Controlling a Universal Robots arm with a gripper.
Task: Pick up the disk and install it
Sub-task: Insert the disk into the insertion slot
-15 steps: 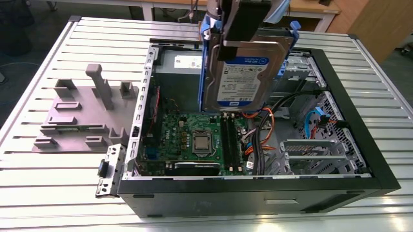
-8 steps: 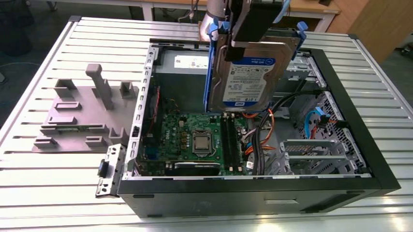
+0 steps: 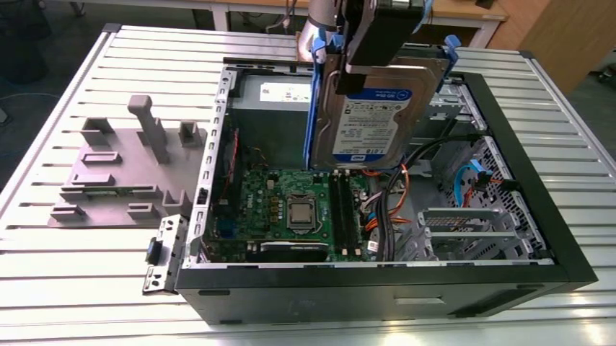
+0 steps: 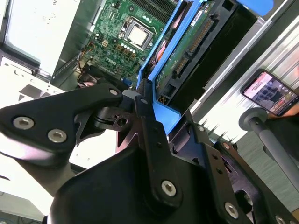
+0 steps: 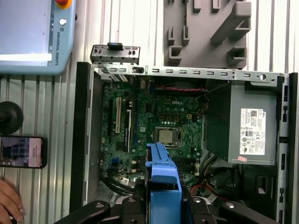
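Blue-railed and silver, the disk (image 3: 380, 122) hangs on edge above the open computer case (image 3: 385, 295), over the motherboard (image 3: 279, 209). Our gripper (image 3: 376, 72) pinches its upper end. We judge it best carried plumb and slowly, steering clear of the orange cables (image 3: 405, 180).

Top of disk (image 3: 377, 122) hidden behind tool (image 3: 374, 72); hand (image 5: 8, 201) cut off at picture edge.

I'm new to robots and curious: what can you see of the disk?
The disk is a flat silver metal drive with a white-and-blue label, framed by a blue plastic carrier. It hangs upright above the open computer case, held by the end effector clamped on its top edge.
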